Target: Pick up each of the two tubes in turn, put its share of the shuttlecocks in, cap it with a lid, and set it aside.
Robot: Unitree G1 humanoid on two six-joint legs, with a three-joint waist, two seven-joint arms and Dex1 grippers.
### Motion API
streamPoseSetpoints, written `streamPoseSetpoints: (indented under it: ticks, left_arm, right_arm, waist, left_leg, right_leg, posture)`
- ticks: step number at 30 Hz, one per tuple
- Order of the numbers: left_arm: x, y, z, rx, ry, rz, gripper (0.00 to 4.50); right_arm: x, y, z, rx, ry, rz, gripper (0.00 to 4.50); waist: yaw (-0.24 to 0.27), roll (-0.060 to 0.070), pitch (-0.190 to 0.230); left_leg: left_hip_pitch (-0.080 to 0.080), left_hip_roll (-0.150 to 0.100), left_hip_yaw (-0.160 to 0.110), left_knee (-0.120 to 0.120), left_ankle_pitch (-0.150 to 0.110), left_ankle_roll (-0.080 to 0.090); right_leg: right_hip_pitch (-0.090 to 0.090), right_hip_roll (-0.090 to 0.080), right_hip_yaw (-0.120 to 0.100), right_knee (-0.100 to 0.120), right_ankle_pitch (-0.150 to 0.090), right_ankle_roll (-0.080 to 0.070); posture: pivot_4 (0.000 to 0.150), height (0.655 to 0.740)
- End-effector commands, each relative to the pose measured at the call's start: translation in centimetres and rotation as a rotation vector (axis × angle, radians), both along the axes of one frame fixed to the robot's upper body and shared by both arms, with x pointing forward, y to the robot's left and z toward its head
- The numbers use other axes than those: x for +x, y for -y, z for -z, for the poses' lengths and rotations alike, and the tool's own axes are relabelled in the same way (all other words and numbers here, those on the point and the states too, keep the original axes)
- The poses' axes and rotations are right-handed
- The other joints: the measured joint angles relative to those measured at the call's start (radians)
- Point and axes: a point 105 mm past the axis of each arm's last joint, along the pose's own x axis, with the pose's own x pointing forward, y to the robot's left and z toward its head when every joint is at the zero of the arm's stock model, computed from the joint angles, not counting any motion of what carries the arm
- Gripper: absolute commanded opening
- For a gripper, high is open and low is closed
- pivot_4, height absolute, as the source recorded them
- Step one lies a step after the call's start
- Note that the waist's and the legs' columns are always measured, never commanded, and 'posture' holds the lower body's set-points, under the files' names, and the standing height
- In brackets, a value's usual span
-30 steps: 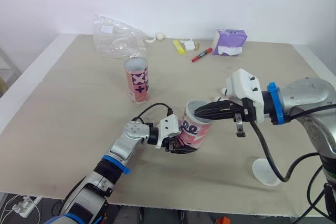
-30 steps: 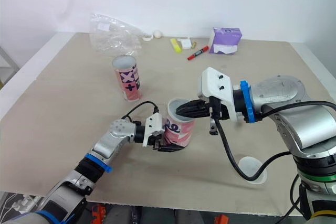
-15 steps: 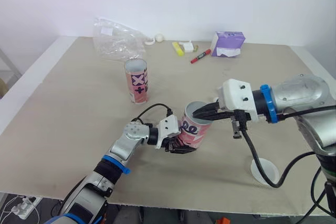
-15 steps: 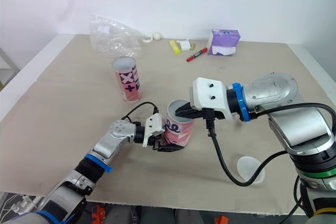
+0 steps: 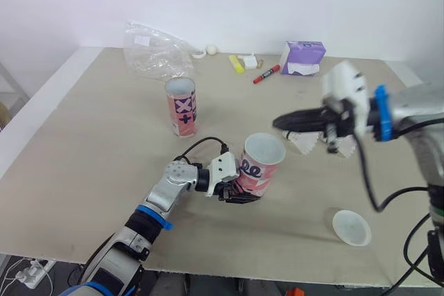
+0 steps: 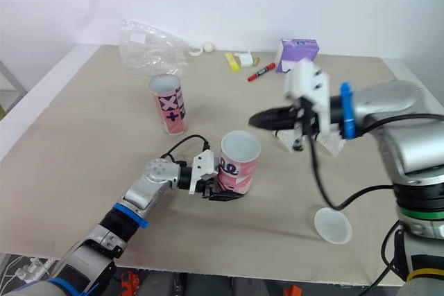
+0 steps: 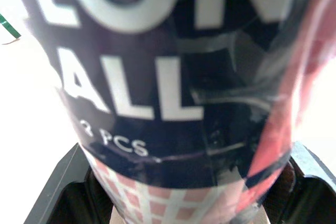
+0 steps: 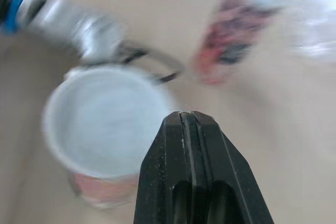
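Left eye view has the left gripper [image 5: 239, 189] clamped around the lower body of a pink shuttlecock tube [image 5: 260, 167], a glossy cardboard cylinder with white lettering. It is tilted, capped end up, near the middle of the tabletop [image 5: 90, 150] toward the front edge. The left wrist view shows its shiny label between the two black fingers. The right gripper [image 8: 186, 116] hangs above the tabletop, beyond and to the right of the tube's top, its slim black fingers pressed together with nothing between them. Just behind that arm, white feathered shuttlecocks [image 5: 304, 143] lie on the tabletop. A flat round white lid [image 5: 352, 227] rests near the front right corner. A second tube [image 5: 182, 107], pink with bold marks, stands upright left of centre. Along the far edge sit a crinkled clear plastic bag [image 5: 156, 52], a red marker [image 5: 266, 73] and a purple tissue box [image 5: 303, 56].
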Motion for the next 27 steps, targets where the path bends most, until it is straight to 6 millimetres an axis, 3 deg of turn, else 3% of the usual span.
streamPoseSetpoints:
  ticks: [1,4,8,13,16,17,19,23,27]
  left_arm:
    - [0.2,-0.1,0.1,0.0,0.001,-0.008,3.21]
    - [0.1,-0.2,-0.4,-0.023,0.015,0.0,3.21]
    - [0.1,-0.3,-0.6,-0.039,0.028,0.005,3.21]
    - [-0.4,-0.5,-0.7,-0.049,0.029,0.028,3.21]
    - [-0.6,-0.6,-0.8,-0.052,0.025,0.042,3.21]
    - [-0.5,-0.6,-0.8,-0.05,0.028,0.044,3.87]
    - [-0.5,-0.7,-0.9,-0.051,0.032,0.047,4.5]
    - [-0.3,-0.8,-1.3,-0.055,0.047,0.051,4.5]
    - [-0.1,-1.5,-1.9,-0.048,0.072,0.056,4.5]
  right_arm:
    - [-0.9,1.5,-2.3,0.1,0.044,0.037,0.17]
    - [-1.2,3.2,-1.5,0.189,0.005,0.115,0.17]
    - [-1.5,5.3,3.0,0.163,-0.061,0.248,0.17]
    - [-2.8,5.1,8.2,0.094,-0.145,0.282,0.17]
    - [-3.8,4.3,10.2,0.081,-0.181,0.259,0.95]
    - [-4.1,4.0,10.6,0.084,-0.184,0.245,1.46]
    - [-4.6,3.3,11.1,0.104,-0.199,0.221,2.45]
    - [-5.2,2.4,12.4,0.108,-0.217,0.188,4.41]
    - [-5.6,1.4,13.8,0.118,-0.229,0.163,4.46]
  waist:
    - [0.001,0.0,0.0]
    - [0.002,0.0,0.0]
    - [0.001,0.0,0.001]
    - [-0.002,0.005,0.002]
    - [-0.002,0.005,0.002]
    - [-0.002,0.005,0.002]
    - [-0.003,0.005,0.003]
    - [-0.002,0.003,0.003]
    - [-0.003,0.003,0.004]
  left_leg:
    - [0.0,0.0,0.0,-0.001,0.0,0.0]
    - [0.0,-0.001,-0.002,-0.003,0.0,0.0]
    - [-0.001,-0.002,-0.002,-0.003,0.0,0.0]
    - [0.0,-0.002,0.0,-0.003,0.0,0.0]
    - [0.0,-0.001,-0.001,-0.003,0.0,0.0]
    - [0.0,-0.001,-0.001,-0.003,0.0,0.0]
    - [0.0,-0.001,0.0,-0.003,0.0,0.0]
    - [0.0,-0.001,0.0,-0.003,0.0,0.0]
    - [0.0,-0.001,0.0,-0.003,0.0,0.0]
  right_leg:
    - [0.0,0.0,0.0,0.0,0.0,0.0]
    - [0.0,0.0,0.0,0.0,-0.002,0.0]
    - [0.0,0.0,0.001,-0.001,-0.003,0.003]
    - [-0.001,0.001,0.003,0.0,-0.003,0.004]
    - [-0.001,0.003,0.003,0.0,-0.003,0.004]
    - [-0.001,0.003,0.003,0.0,-0.003,0.004]
    - [-0.001,0.002,0.004,0.0,-0.003,0.004]
    - [-0.001,0.002,0.004,0.0,-0.003,0.004]
    - [-0.001,0.003,0.004,0.0,-0.003,0.004]
  posture:
    - [0.15,0.74]
    - [0.15,0.74]
    - [0.15,0.74]
    - [0.15,0.74]
    - [0.15,0.74]
    - [0.15,0.74]
    - [0.15,0.74]
    - [0.15,0.74]
    - [0.15,0.74]
